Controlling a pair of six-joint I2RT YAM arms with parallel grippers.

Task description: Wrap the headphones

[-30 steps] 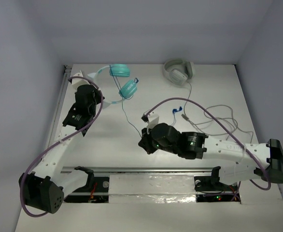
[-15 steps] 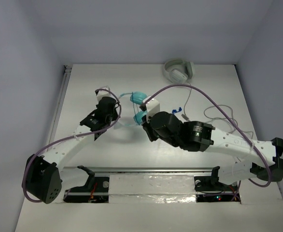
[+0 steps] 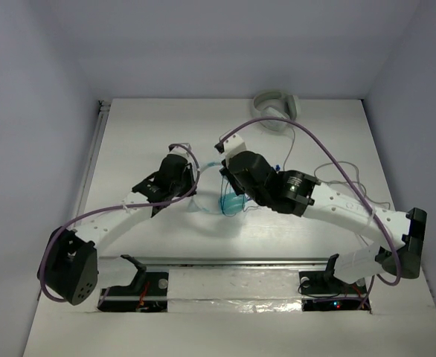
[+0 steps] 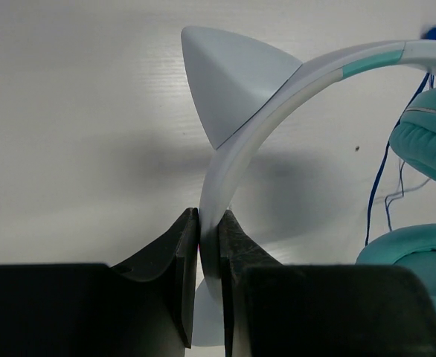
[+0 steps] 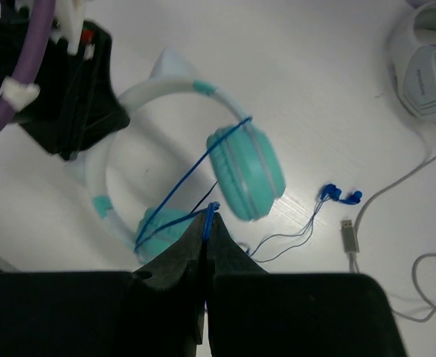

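Note:
The headphones (image 5: pixel 246 172) have round teal ear cups and a pale headband (image 4: pixel 240 141) with cat-ear points, with the earbuds' thin blue cable (image 5: pixel 188 175) wrapped round them. They sit mid-table in the top view (image 3: pixel 231 204), between the two wrists. My left gripper (image 4: pixel 209 245) is shut on the headband, which stands edge-on between its jaws. My right gripper (image 5: pixel 209 219) is shut on the blue cable just above the ear cups. The cable runs taut from the upper cup across the lower one to its jaws.
Larger grey-white headphones (image 3: pixel 276 110) lie at the back edge, and their grey cable (image 3: pixel 344 186) loops over the right side of the table. Blue earbuds (image 5: pixel 341 195) and a USB plug (image 5: pixel 350 234) lie just right of the teal cups.
The left gripper has carried the headphones from the back left to mid-table. The right gripper has swung back over them with the blue cable, which now crosses the cups.

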